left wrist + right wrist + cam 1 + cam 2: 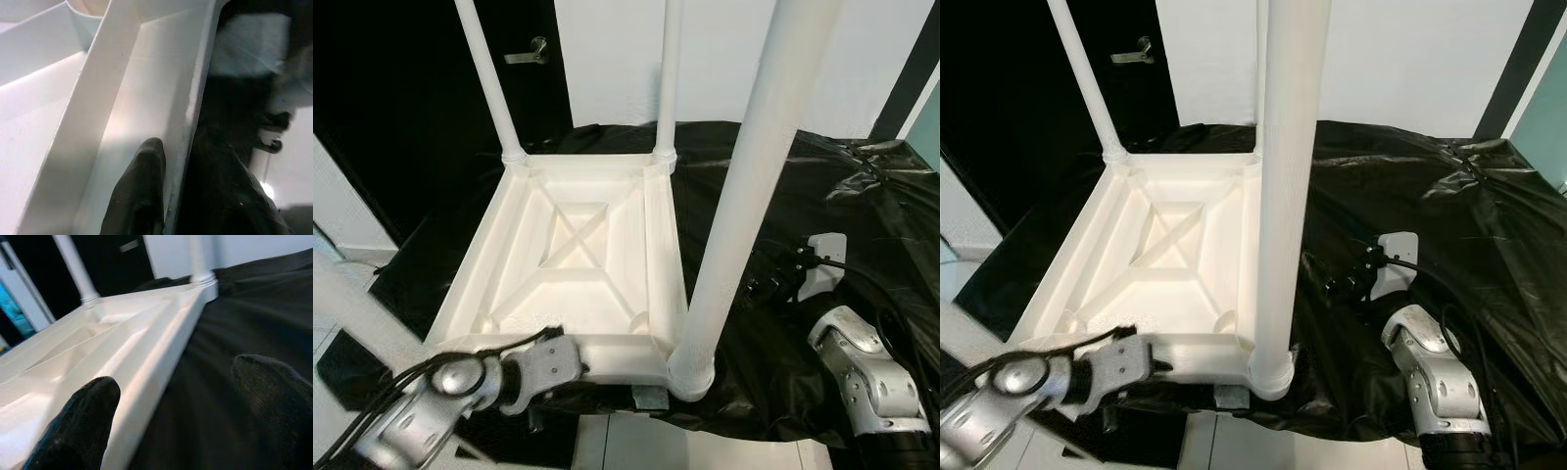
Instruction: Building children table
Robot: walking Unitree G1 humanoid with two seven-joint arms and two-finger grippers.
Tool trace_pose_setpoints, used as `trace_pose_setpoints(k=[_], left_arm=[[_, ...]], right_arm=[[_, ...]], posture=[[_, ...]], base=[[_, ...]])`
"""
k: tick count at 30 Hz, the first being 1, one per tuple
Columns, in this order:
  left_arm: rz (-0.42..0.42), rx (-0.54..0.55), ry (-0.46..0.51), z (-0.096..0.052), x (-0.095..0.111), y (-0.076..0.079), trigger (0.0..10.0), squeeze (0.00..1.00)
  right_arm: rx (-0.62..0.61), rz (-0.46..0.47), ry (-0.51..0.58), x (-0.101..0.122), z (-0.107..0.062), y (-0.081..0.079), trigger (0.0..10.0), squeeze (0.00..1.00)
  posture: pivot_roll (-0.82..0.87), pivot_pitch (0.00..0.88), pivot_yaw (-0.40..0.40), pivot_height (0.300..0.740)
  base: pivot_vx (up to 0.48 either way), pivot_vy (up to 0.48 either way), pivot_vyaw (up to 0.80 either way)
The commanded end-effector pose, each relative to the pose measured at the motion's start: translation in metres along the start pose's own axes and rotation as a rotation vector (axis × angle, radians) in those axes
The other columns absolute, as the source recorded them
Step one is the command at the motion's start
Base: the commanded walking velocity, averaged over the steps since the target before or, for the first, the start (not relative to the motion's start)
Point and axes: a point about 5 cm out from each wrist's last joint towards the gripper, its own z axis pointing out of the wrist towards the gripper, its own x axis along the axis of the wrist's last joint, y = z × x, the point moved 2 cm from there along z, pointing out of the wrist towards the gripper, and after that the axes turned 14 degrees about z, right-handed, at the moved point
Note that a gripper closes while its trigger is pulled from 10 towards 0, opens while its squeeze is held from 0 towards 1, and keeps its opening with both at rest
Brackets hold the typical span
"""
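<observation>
- Four white legs stand up from an upturned white children's table [578, 264]: a near right leg [744, 196] rising close to the camera, a far right leg [668, 78], a far left leg [489, 78], and a near left leg.
- Its ribbed underside faces up, with a raised cross moulded in the middle panel.
- It lies on a black plastic sheet [803, 196] that covers the surface beneath, toward the left part of that sheet, and its near edge sits at the near edge of the surface.
- At the near left corner of the tabletop a leg rises toward the camera; the left arm's wrist and cables cover part of that corner.
- Left pincer [171, 196]: in the left wrist view its two black fingers [139, 191] sit on either side of the tabletop's thin white rim, one inside the rim and one outside, clamped on that near edge.
- Right pincer [181, 406]: in the right wrist view its fingers [83, 416] are spread apart and hold nothing, one over the white right rim of the tabletop and the other over the black sheet just beside it.
- From the head views the right arm [867, 372] is held above the sheet near the near right corner of the surface, right of the near right leg.
- Behind the surface are a white wall and a dark door with a lever handle [529, 54].
</observation>
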Motion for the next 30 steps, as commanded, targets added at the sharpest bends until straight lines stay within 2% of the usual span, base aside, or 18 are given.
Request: trace_pose_setpoints(k=[1, 6, 10, 11, 16, 17, 25, 26, 27, 28, 29, 30], left_arm=[[0.047, 0.147, -0.027, -0.002, 0.005, -0.025, 10.0, 0.0], [0.014, 0.156, -0.081, 0.011, -0.001, -0.031, 10.0, 0.0], [0.0, 0.163, -0.102, 0.015, -0.003, -0.034, 10.0, 0.0], [-0.019, 0.17, -0.096, 0.019, -0.002, -0.036, 10.0, 1.0], [-0.023, 0.164, -0.072, 0.023, 0.003, -0.04, 10.0, 1.0], [-0.042, 0.157, -0.031, 0.022, 0.011, -0.043, 10.0, 0.0], [-0.014, 0.167, -0.032, 0.021, 0.012, -0.049, 10.0, 0.0], [-0.019, 0.166, -0.02, 0.02, 0.014, -0.049, 9.4, 0.0], [-0.019, 0.166, -0.02, 0.02, 0.014, -0.049, 9.4, 0.0], [-0.019, 0.169, -0.015, 0.019, 0.015, -0.05, 8.7, 0.0], [-0.024, 0.17, -0.014, 0.019, 0.016, -0.051, 6.7, 0.0], [-0.024, 0.169, -0.017, 0.019, 0.015, -0.051, 2.1, 0.0]], right_arm=[[0.009, -0.013, -0.006, -0.003, -0.002, -0.004, 10.0, 0.0], [-0.035, -0.043, -0.021, -0.009, -0.01, -0.002, 10.0, 0.0], [-0.048, -0.045, -0.029, -0.011, -0.013, 0.0, 10.0, 0.0], [-0.06, -0.041, -0.032, -0.013, -0.016, 0.001, 10.0, 0.0], [-0.082, -0.046, -0.023, -0.012, -0.022, 0.004, 10.0, 0.0], [-0.096, -0.052, -0.025, -0.013, -0.026, 0.007, 10.0, 0.0], [-0.05, -0.067, -0.041, -0.016, -0.035, 0.004, 10.0, 0.0], [-0.038, -0.068, -0.044, -0.016, -0.038, 0.003, 10.0, 0.0], [-0.038, -0.068, -0.044, -0.016, -0.038, 0.003, 10.0, 0.0], [-0.029, -0.071, -0.045, -0.015, -0.04, 0.002, 10.0, 0.0], [-0.02, -0.07, -0.047, -0.015, -0.042, 0.002, 10.0, 0.0], [-0.011, -0.073, -0.052, -0.015, -0.044, 0.001, 10.0, 0.0]], posture=[[0.02, 0.0, 0.041, 0.74], [0.0, 0.0, 0.058, 0.74], [-0.01, 0.0, 0.06, 0.74], [-0.02, 0.0, 0.067, 0.74], [-0.02, 0.0, 0.072, 0.74], [-0.02, 0.0, 0.072, 0.74], [-0.03, 0.0, 0.078, 0.74], [-0.03, 0.0, 0.078, 0.74], [-0.03, 0.0, 0.078, 0.74], [-0.03, 0.0, 0.078, 0.74], [-0.03, 0.0, 0.077, 0.74], [-0.03, 0.0, 0.078, 0.74]], base=[[0.0, 0.0, 0.0], [0.0, 0.0, 0.0], [0.0, 0.0, 0.0], [0.0, 0.0, 0.0], [0.0, 0.0, 0.0], [0.0, 0.0, 0.0], [0.0, 0.0, 0.0], [0.0, 0.0, 0.0], [0.0, 0.0, 0.0], [0.0, 0.0, 0.0], [0.0, 0.0, 0.0], [0.0, 0.0, 0.0]])
